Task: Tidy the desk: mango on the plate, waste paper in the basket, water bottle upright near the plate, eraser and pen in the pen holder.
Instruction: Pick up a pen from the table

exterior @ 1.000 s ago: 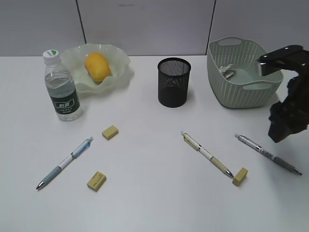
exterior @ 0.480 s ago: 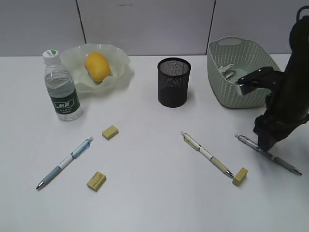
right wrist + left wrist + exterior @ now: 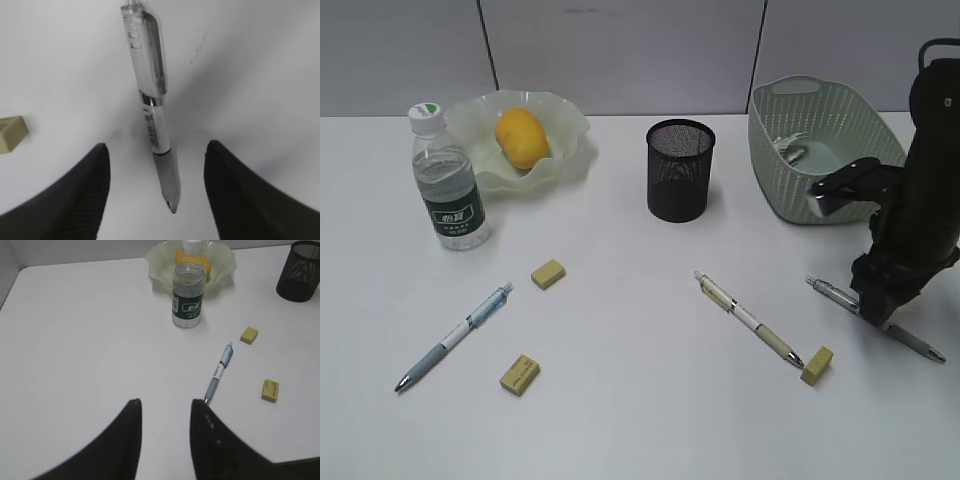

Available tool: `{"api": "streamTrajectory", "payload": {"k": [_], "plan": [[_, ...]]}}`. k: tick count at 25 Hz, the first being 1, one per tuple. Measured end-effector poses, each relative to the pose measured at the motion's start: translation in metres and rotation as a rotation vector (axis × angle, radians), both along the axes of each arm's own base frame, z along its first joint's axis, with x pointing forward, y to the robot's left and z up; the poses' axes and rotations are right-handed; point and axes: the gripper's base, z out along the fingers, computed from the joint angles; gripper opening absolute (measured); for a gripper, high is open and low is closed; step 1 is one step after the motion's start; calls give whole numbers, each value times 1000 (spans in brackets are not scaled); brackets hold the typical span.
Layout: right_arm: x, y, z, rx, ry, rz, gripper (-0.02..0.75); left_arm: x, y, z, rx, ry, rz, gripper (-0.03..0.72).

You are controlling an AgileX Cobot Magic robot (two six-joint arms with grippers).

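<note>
My right gripper (image 3: 876, 312) is open, low over the grey pen (image 3: 918, 344) at the desk's right. In the right wrist view its fingers straddle that pen (image 3: 150, 100) without touching; the gripper (image 3: 157, 150) is empty. My left gripper (image 3: 164, 405) is open and empty above bare desk, out of the exterior view. The mango (image 3: 523, 137) lies in the plate (image 3: 565, 155). The water bottle (image 3: 448, 185) stands upright beside it. The waste paper (image 3: 790, 148) is in the basket (image 3: 820, 175). The pen holder (image 3: 680, 170) looks empty.
A blue pen (image 3: 455, 335) and two erasers (image 3: 548, 273) (image 3: 520, 373) lie at the left. A yellowish pen (image 3: 750, 318) and a third eraser (image 3: 817, 364) lie right of the middle, close to my right gripper. A grey partition wall (image 3: 620, 50) backs the desk.
My right arm has come down and leftward from beside the basket to the grey pen, its open fingers now around it. Nothing on the desk has moved.
</note>
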Motion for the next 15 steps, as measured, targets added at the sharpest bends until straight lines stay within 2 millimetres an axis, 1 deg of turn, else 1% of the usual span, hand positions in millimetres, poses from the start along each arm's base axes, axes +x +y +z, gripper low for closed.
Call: {"api": "streamTrajectory", "payload": {"k": [7,15], "plan": [[5,2,-16,21,21,6,467,0,0,0,0,0,0,246],[9,4,-15,37,-9,16,466,0,0,0,0,0,0,239]]}}
